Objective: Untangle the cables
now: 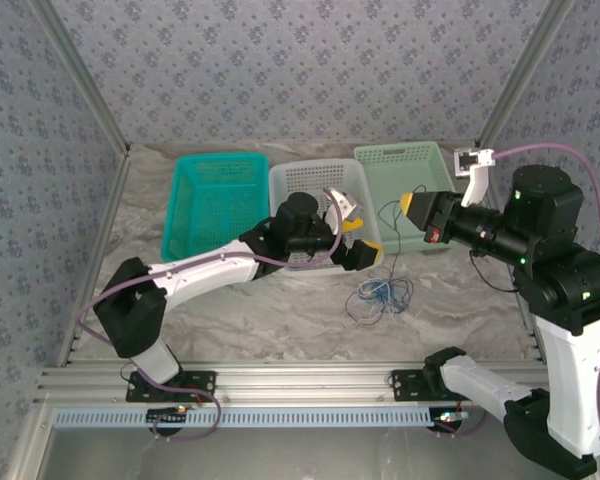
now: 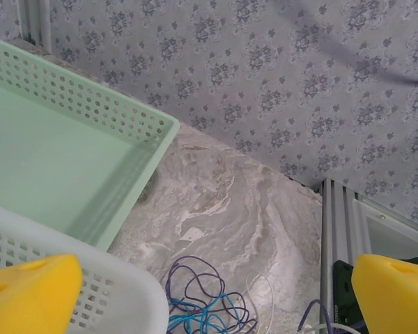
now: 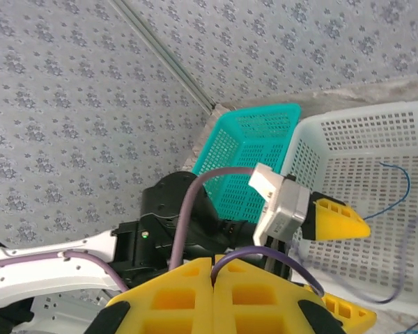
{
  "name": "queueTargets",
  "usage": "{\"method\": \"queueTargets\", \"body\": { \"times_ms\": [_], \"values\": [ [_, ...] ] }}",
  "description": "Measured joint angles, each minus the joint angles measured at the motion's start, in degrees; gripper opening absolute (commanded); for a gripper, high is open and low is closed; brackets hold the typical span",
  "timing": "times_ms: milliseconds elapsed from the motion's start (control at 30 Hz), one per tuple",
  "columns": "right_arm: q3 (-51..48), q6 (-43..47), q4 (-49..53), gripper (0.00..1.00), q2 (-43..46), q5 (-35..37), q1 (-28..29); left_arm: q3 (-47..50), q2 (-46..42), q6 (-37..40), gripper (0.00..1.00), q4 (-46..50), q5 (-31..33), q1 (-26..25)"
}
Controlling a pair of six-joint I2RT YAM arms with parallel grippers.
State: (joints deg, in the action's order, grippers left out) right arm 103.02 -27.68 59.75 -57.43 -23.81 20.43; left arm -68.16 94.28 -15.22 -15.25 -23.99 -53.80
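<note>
The cables point(image 1: 380, 295) lie as a small tangle of dark purple, blue and pale wires on the marbled table, just in front of the baskets. In the left wrist view the cables point(image 2: 205, 309) sit low between my yellow fingers point(image 2: 28, 292). My left gripper point(image 1: 358, 238) hangs open over the white basket's front right corner, nothing in it. My right gripper point(image 1: 412, 205) is shut above the green basket; in its own view the right gripper point(image 3: 214, 263) pinches a thin dark purple wire point(image 3: 292, 257) that arcs away to the right. A thin strand runs from it down to the tangle.
Three baskets stand in a row at the back: teal point(image 1: 180, 215), white point(image 1: 315, 168) and green point(image 1: 405, 152). A thin blue wire point(image 3: 403, 182) shows against the white basket point(image 3: 348, 146). An aluminium frame rail point(image 2: 334, 236) borders the table at the right.
</note>
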Motion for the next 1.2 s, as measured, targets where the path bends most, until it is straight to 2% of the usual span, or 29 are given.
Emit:
{"method": "queueTargets", "body": {
  "times_ms": [500, 667, 867, 1000, 1200],
  "values": [
    [0.3, 0.3, -0.2, 0.0, -1.0, -1.9, -0.9, -4.9, 6.4, -2.5, 0.99, 1.4, 1.1, -2.6],
    [3.3, 3.1, 1.7, 0.0, -2.8, 1.4, -2.4, -4.9, 6.4, -2.3, 0.99, 3.3, 4.2, -2.8],
    [0.8, 7.4, 1.5, 0.0, -4.7, 5.2, -8.2, -4.9, 6.3, -1.6, 1.0, 8.5, 10.2, -2.8],
    [-3.4, 9.0, -2.2, 0.0, -7.8, 4.5, -14.1, -4.0, 5.5, -1.0, 0.99, 12.8, 15.4, -2.8],
    [-9.2, 13.3, -9.5, 0.0, -15.2, 2.9, -19.6, -1.1, 1.7, 0.3, 1.0, 16.8, 21.6, -2.8]
  ]
}}
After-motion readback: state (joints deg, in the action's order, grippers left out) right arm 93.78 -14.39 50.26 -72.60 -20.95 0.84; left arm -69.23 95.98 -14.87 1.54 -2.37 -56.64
